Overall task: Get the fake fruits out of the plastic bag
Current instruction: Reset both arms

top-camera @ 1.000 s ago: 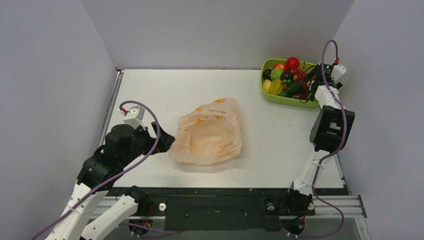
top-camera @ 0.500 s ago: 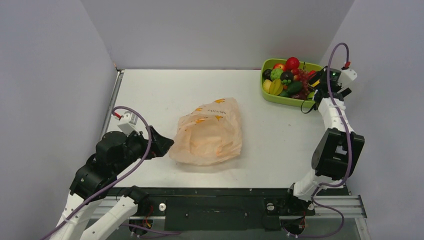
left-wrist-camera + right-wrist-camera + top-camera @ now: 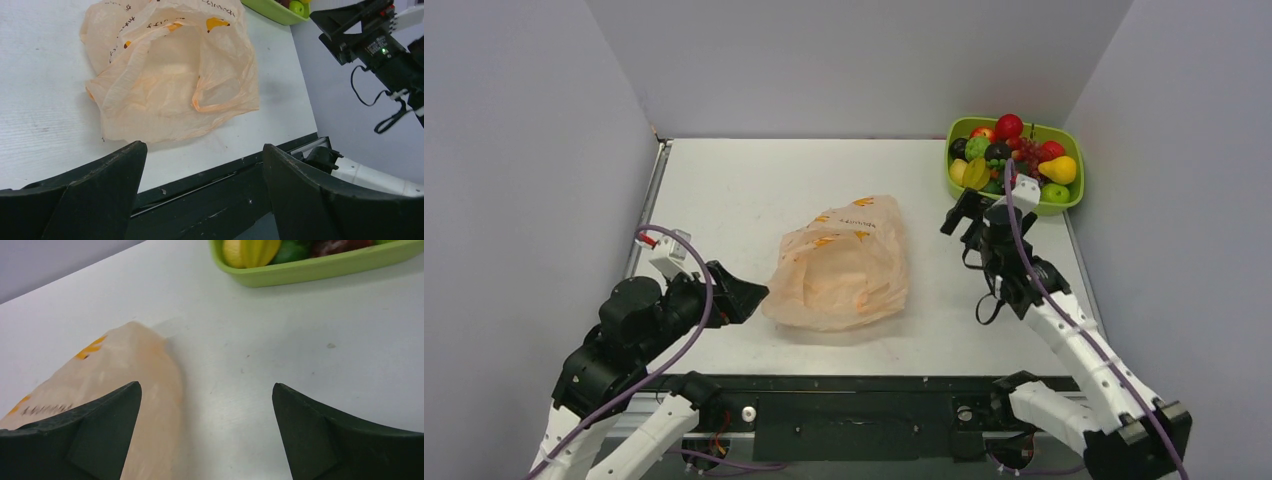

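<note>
the right gripper [image 3: 957,213], spread and empty, has been swung from the lime-green tray [image 3: 320,270], where the fake fruits [image 3: 1009,150] are heaped, toward the slack plastic bag [image 3: 844,265] mid-table, the left gripper [image 3: 746,292] being held spread beside it, so emptying is judged finished.

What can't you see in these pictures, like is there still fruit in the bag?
- Inside the plastic bag: top view, its crinkled cloudy film hides whether any fruit remains.
- The lime-green tray: right wrist view, the top edge cuts off most of it and its fake fruits.
- Bag's printed words: top view, too small to read.
</note>
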`<state>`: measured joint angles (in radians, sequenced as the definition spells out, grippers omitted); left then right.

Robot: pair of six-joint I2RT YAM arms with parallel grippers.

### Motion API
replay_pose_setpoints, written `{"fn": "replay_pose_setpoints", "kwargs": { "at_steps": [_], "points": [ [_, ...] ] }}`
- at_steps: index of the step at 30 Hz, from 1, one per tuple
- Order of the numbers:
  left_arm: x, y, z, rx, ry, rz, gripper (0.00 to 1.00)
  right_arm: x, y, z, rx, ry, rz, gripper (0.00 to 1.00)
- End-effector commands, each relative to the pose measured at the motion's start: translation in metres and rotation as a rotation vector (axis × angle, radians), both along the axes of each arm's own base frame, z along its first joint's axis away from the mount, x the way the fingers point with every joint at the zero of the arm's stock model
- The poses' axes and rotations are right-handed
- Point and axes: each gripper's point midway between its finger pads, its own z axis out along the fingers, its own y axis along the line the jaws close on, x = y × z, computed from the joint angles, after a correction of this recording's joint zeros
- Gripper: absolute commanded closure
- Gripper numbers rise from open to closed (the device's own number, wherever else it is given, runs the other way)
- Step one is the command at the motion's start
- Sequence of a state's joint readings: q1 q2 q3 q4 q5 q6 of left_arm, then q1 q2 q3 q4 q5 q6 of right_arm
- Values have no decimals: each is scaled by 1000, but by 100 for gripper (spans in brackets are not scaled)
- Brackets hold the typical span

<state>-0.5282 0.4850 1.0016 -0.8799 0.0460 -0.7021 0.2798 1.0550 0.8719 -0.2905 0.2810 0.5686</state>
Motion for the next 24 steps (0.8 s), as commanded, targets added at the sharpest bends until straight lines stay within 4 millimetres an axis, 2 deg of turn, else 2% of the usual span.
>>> {"fn": "replay_pose_setpoints", "kwargs": {
  "at_steps": [1, 2, 3, 4, 5, 6, 7, 12, 18, 24],
  "points": [
    [-1, 5, 42, -39, -122, 8, 16, -58, 23, 29, -48, -63, 93, 0],
    [-2, 7, 50, -47, -143, 12, 16, -71, 28, 28, -58, -54, 123, 0],
    [-2, 9, 53, -46, -158, 20, 16, -83, 26, 40, -23, -94, 125, 0],
    [-4, 11, 61, -53, -179, 25, 16, -94, 28, 39, -21, -87, 144, 0],
    [-5, 13, 64, -53, -191, 28, 16, -104, 25, 50, 17, -128, 149, 0],
    [-8, 15, 72, -63, -212, 28, 16, -112, 24, 49, 21, -126, 162, 0],
    [-7, 20, 75, -58, -226, 54, 16, -122, 18, 60, 56, -167, 161, 0],
    [-20, 42, 103, -85, -322, 126, 16, -154, -4, 83, 116, -274, 169, 0],
    [-34, 73, 120, -105, -409, 231, 16, -173, -12, 99, 182, -354, 191, 0],
    [-46, 89, 132, -141, -476, 282, 16, -190, -27, 116, 236, -447, 174, 0]
  ]
}}
